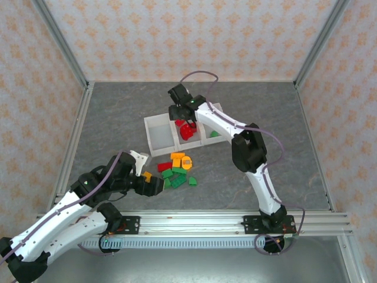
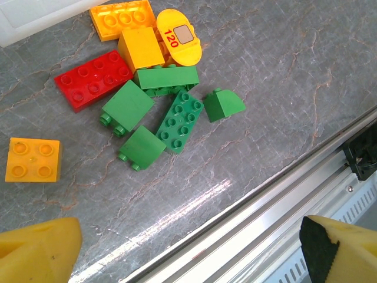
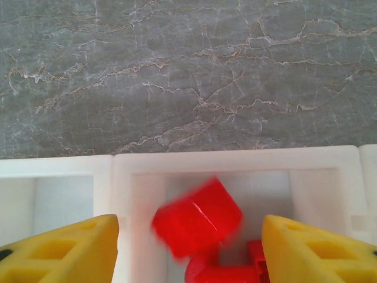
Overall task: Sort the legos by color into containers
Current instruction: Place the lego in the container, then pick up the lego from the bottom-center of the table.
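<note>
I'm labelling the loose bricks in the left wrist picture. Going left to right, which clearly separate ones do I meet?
lone yellow brick → red brick → studs-up green brick → green wedge

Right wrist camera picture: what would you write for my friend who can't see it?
A blurry red brick hangs between the right tool's two spread yellow fingers, touching neither, over a white bin. More red bricks lie in that bin, and grey marbled table stretches beyond it.
</note>
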